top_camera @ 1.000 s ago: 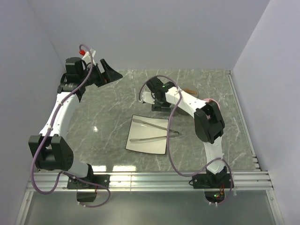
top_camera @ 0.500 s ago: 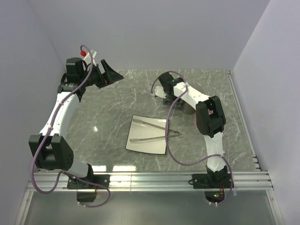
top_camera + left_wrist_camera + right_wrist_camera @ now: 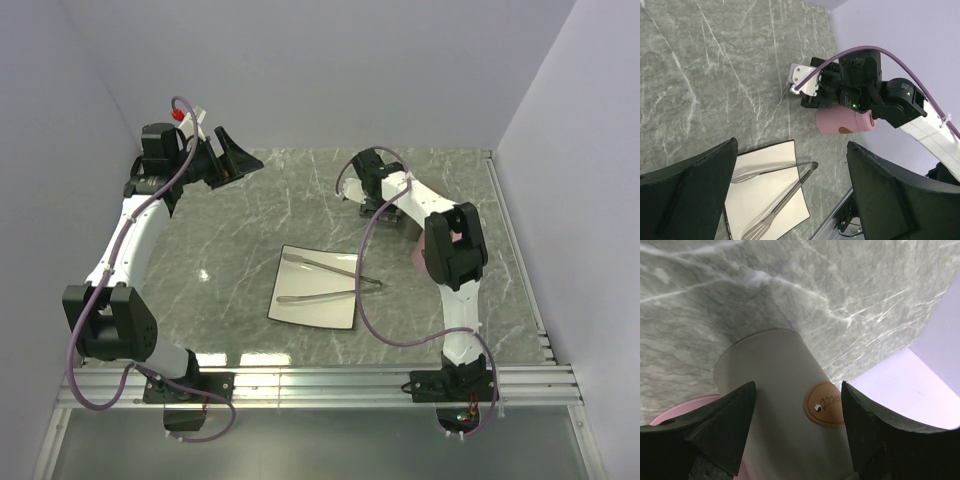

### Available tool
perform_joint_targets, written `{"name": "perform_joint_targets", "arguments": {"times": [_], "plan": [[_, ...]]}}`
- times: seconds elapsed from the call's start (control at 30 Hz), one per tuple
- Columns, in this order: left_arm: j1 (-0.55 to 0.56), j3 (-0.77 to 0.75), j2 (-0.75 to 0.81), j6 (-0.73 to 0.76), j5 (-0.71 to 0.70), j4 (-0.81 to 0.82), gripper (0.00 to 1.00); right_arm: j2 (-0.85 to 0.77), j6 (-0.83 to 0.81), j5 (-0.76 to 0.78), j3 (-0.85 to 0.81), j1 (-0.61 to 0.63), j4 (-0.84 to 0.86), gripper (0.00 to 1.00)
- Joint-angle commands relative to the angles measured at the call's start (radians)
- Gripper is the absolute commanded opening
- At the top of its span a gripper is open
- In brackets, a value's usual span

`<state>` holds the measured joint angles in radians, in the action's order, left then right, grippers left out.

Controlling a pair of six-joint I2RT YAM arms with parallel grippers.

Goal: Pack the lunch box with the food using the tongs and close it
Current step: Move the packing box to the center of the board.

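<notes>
The grey, round lunch box (image 3: pixel 841 120) with a tan oval badge stands upright under my right wrist at the back right. Only a grey part of the lunch box (image 3: pixel 416 256) shows from above. My right gripper (image 3: pixel 798 385) is shut on its body (image 3: pixel 775 390), one finger on each side. The silver tongs (image 3: pixel 325 280) rest across the white square plate (image 3: pixel 310 310) at mid-table, hinge to the right. My left gripper (image 3: pixel 222 160) hangs open and empty, high at the back left, with the tongs (image 3: pixel 785 190) far below it. The food is out of view.
Pale walls close in the back and both sides of the grey marble table. An aluminium rail (image 3: pixel 320 380) runs along the front edge and another rail (image 3: pixel 522 260) along the right. Purple cables loop off both arms.
My right arm has swung from near the table's middle toward the back right, and the lunch box has shifted with it. The left arm, plate and tongs have not moved.
</notes>
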<state>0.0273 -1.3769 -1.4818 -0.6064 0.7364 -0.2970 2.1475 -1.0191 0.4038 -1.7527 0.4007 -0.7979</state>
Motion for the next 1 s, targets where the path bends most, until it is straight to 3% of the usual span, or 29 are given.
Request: {"name": "perform_joint_targets", "arguments": {"times": [0.0,0.2,0.37,0.53,0.67,0.8,0.97], "plan": [[-0.004,-0.034,0.017,0.0,0.004,0.051,0.96,-0.021,-0.082,0.033,0.012,-0.019,0.0,0.75],[-0.003,-0.011,0.052,0.008,-0.011,0.091,0.98,-0.041,0.006,-0.069,-0.08,-0.014,-0.043,0.76],[-0.004,-0.01,0.087,0.078,-0.058,0.061,0.99,-0.049,0.178,-0.244,-0.38,-0.019,-0.156,0.77],[-0.004,0.022,0.149,0.137,-0.114,0.052,0.99,-0.196,0.379,-0.4,-0.485,-0.065,-0.149,0.79],[-0.004,0.001,0.201,0.209,-0.16,0.01,0.99,-0.372,0.559,-0.554,-0.417,-0.161,-0.138,0.79],[-0.006,0.033,0.271,0.252,-0.279,0.029,0.99,-0.581,0.688,-0.69,-0.222,-0.295,-0.161,0.79],[-0.006,0.064,0.316,0.287,-0.319,0.03,0.99,-0.681,0.786,-0.804,-0.091,-0.468,-0.248,0.77]]}}
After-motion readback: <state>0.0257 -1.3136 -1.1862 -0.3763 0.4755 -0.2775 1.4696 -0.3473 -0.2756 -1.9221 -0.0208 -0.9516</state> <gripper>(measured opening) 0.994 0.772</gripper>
